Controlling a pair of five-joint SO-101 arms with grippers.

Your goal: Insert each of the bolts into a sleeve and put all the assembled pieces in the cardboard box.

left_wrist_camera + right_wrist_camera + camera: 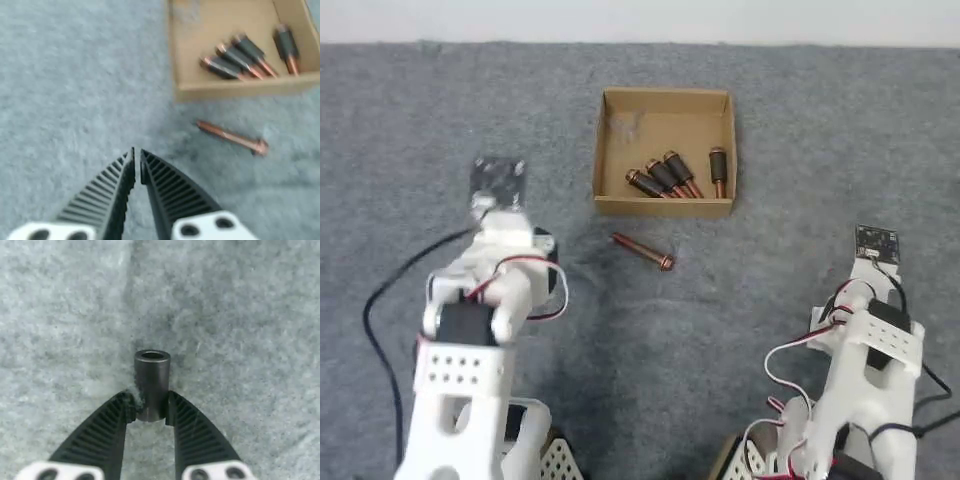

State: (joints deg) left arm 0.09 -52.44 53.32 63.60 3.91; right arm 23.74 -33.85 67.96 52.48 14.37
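Standing by the table, I am watching the right gripper (pixel 150 407) pinching a dark sleeve (pixel 151 375) between its fingers, holding it upright with the open bore facing up above the grey carpet (pixel 60 315). It is clamping only the lower end, so I am thinking the sleeve could tip or slip once a bolt pushes against it. The left gripper (pixel 137 152) is hanging over the carpet with its fingers closed together and nothing between them. The last loose bolt (pixel 641 251) is lying flat on the carpet, just beside the front wall of the cardboard box (pixel 663 206) and at a slant to it. Four finished pieces (pixel 670 175) are already resting inside the box. To my eye the left gripper needs opening before it can take the bolt. Being round, the bolt may roll away if one finger meets it first. With the box wall so near, a wide approach might shove the box, and any tilt in either part could jam the bolt at the sleeve's mouth.
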